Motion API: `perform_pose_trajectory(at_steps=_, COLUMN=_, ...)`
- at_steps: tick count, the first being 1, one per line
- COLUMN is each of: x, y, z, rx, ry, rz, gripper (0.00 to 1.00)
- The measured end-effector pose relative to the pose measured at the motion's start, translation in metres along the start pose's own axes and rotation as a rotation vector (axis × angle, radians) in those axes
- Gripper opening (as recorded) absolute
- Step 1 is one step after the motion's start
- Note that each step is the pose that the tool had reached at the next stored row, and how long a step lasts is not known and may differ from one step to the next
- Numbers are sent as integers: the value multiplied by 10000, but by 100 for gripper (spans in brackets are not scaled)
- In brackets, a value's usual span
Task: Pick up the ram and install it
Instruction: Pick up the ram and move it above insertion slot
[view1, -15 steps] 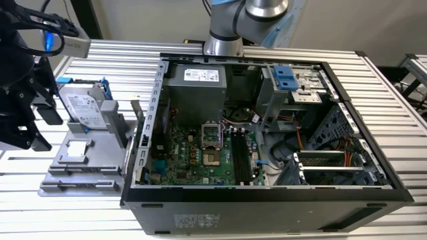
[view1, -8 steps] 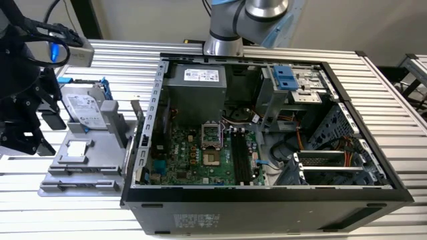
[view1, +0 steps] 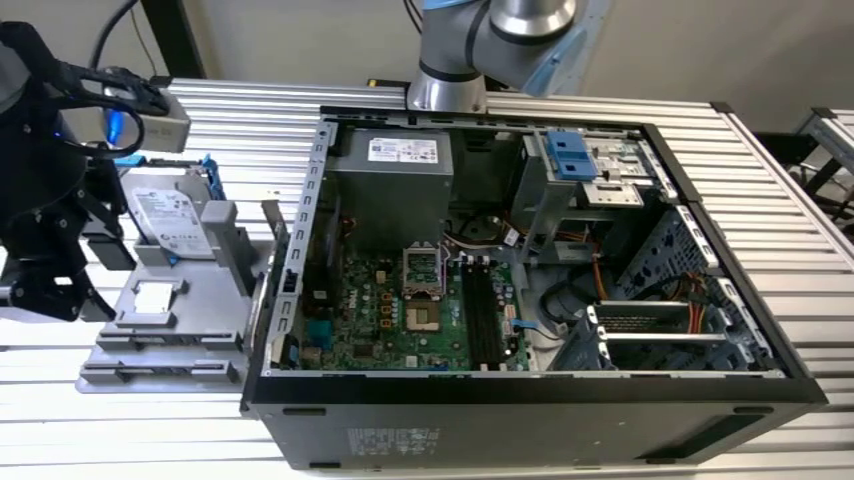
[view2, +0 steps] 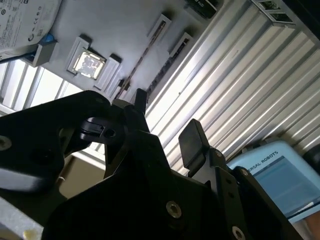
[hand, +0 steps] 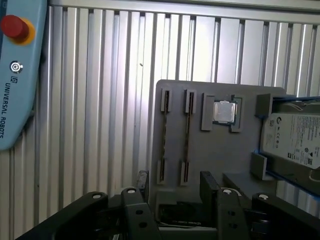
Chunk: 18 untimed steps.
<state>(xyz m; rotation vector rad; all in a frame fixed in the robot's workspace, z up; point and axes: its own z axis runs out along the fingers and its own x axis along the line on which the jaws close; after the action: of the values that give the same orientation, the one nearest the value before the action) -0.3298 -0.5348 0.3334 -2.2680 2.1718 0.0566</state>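
**Open pincer poised over the tray, ram ahead of its tips**

In the first wrist view the pincer (hand: 175, 177) stood with its two black fingers spread wide and nothing between them. It hung over the near end of a grey tray (hand: 200, 150) resting on the ribbed metal tabletop (hand: 100, 100).

The ram (hand: 186, 135) stood on edge in that tray as a thin dark strip held between small grey brackets at each end. It was just beyond the fingertips and within the gap they framed. Its long axis ran straight away from the pincer, crossing the line from one finger to the other at about a right angle. Judged from that, the fingers faced its flat sides.

A second thin strip stood beside the ram in a matching pair of brackets. Whether that was another stick or a bare groove could not be told. A processor chip (hand: 223, 111) and a hard drive (hand: 292, 137) sat on the same tray, beyond the ram.

In the exterior view the tray lay at the left of the frame and the open computer case (view1: 534, 390) filled the centre. The long black slots (view1: 483, 320) on its board looked unfilled. The arm's black head at the far left covered part of the tray, so what lay under it was hidden.
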Motion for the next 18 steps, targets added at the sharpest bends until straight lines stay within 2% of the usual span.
perform_pose_trajectory(at_steps=8, x=2, y=21, z=145, rx=1, ry=-1, rz=11, gripper=100)
perform_pose_trajectory(at_steps=12, x=2, y=20, z=180, rx=0, ry=0, rz=11, gripper=100)
perform_pose_trajectory(at_steps=18, x=2, y=29, z=284, rx=0, ry=2, rz=15, gripper=100)
